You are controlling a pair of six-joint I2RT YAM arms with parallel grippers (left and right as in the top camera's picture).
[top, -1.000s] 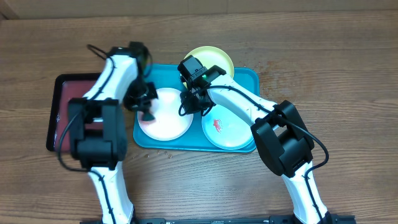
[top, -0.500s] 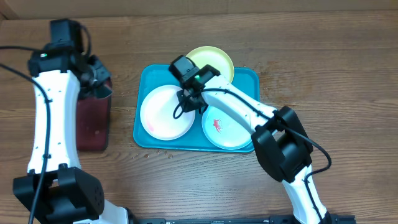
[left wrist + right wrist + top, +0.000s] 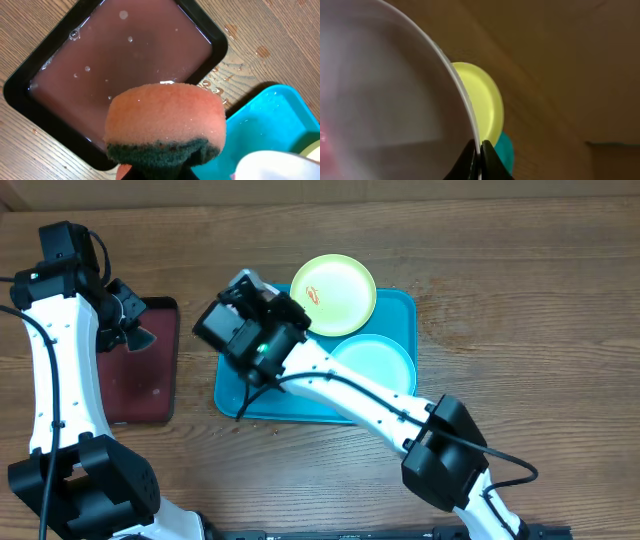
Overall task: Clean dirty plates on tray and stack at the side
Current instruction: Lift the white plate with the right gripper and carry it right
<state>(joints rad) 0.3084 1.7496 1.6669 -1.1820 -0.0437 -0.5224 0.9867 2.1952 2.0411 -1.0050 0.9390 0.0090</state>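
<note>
Pinching white plate rim, right end effector over tray; left end effector clamps sponge.

White plate aloft; yellow-green and mint on tray.

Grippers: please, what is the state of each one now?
Left gripper: closed on the orange-and-green sponge.
Right gripper: closed on the rim of the white plate.

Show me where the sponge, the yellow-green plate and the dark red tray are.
sponge [image 3: 165, 112]: left wrist view, on its orange top face.
yellow-green plate [image 3: 338, 300]: overhead view, on the middle of the plate.
dark red tray [image 3: 125, 65]: left wrist view, on its wet floor.
</note>
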